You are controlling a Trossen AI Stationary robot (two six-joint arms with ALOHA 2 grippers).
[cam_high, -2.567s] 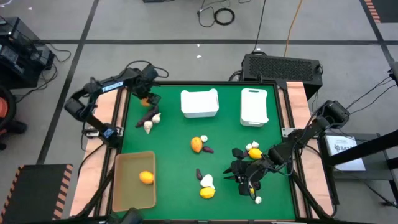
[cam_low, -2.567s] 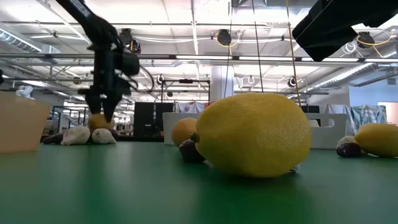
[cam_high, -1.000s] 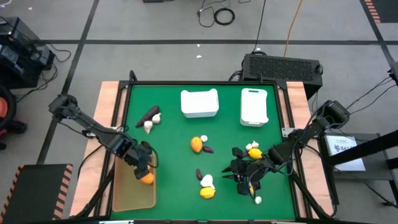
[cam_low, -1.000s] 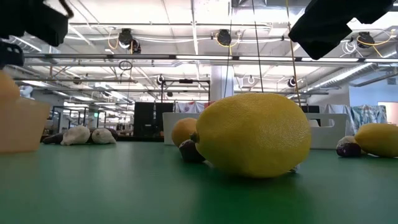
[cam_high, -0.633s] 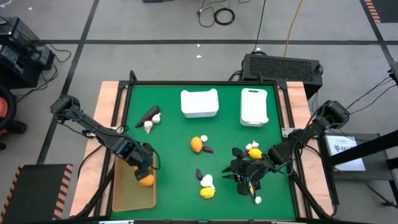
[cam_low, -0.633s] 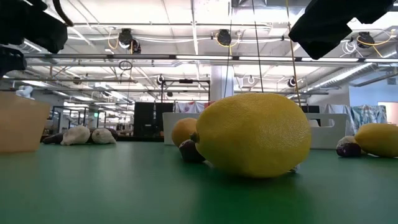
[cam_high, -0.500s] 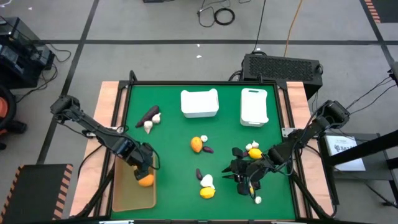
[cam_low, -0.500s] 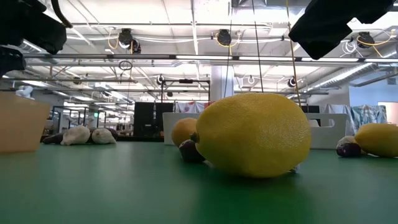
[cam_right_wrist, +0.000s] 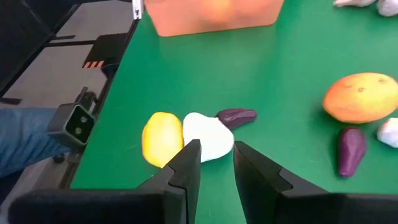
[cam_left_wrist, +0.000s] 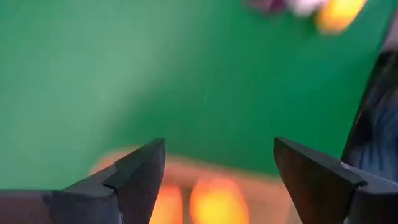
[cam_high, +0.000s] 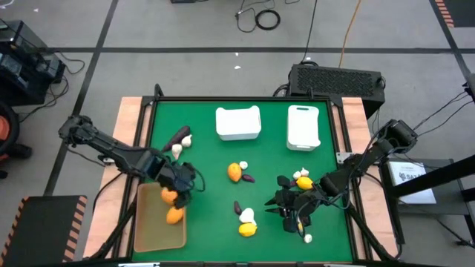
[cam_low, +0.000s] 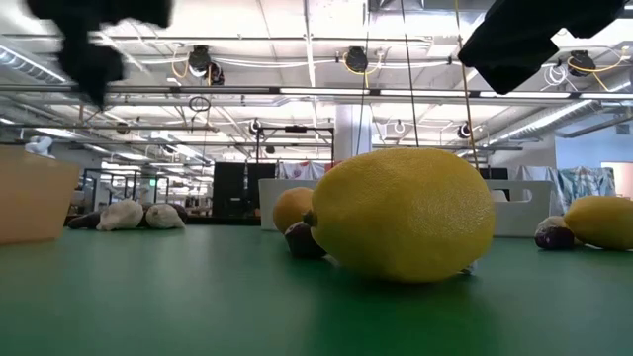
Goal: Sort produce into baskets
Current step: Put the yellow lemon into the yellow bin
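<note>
My left gripper (cam_high: 182, 185) (cam_left_wrist: 217, 149) hangs open and holds nothing, above the far right corner of the tan tray (cam_high: 152, 230). Two oranges (cam_high: 175, 215) (cam_high: 168, 196) lie in that tray. My right gripper (cam_high: 294, 212) (cam_right_wrist: 216, 155) waits above the mat at the near right, its fingers a narrow gap apart with nothing between them. Ahead of it lie a lemon (cam_right_wrist: 161, 138), a garlic bulb (cam_right_wrist: 208, 135) and an eggplant piece (cam_right_wrist: 236, 116). More produce lies loose on the green mat.
The squarish white bin (cam_high: 238, 122) and the narrow white bin (cam_high: 303, 126) stand at the far edge. Eggplant and garlic (cam_high: 178, 142) lie far left. An orange cluster (cam_high: 236, 172) is mid-table, and a lemon cluster (cam_high: 303, 180) sits by the right arm. A garlic bulb (cam_high: 308, 238) lies near the front edge.
The orange that hung at my left gripper above the tray has dropped into the tray beside the other one. My left gripper has then risen and swung toward the table's far edge and slightly right, away from the tray's middle.
</note>
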